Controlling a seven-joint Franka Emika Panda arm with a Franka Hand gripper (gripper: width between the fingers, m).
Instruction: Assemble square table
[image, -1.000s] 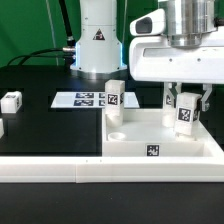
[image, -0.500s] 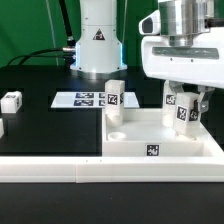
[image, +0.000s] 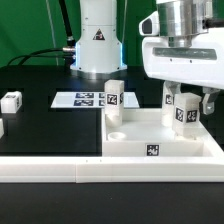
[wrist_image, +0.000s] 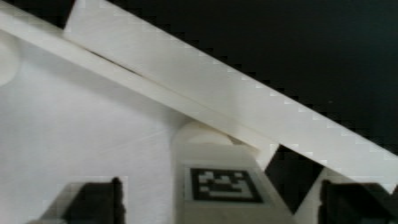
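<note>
The table is done in flat black. The top, the leg and the long rail are all kept plain white, black-and-white square tags being printed on the first two. The fingers are seen as dark, nearly black.

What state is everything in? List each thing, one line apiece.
tabletop: flat on the table, rim up.
corner leg: upright at the tabletop's corner.
second leg: roughly upright over the tabletop, between the fingers.
gripper: around that leg; opening.
loose leg: lying on the table, apart.
</note>
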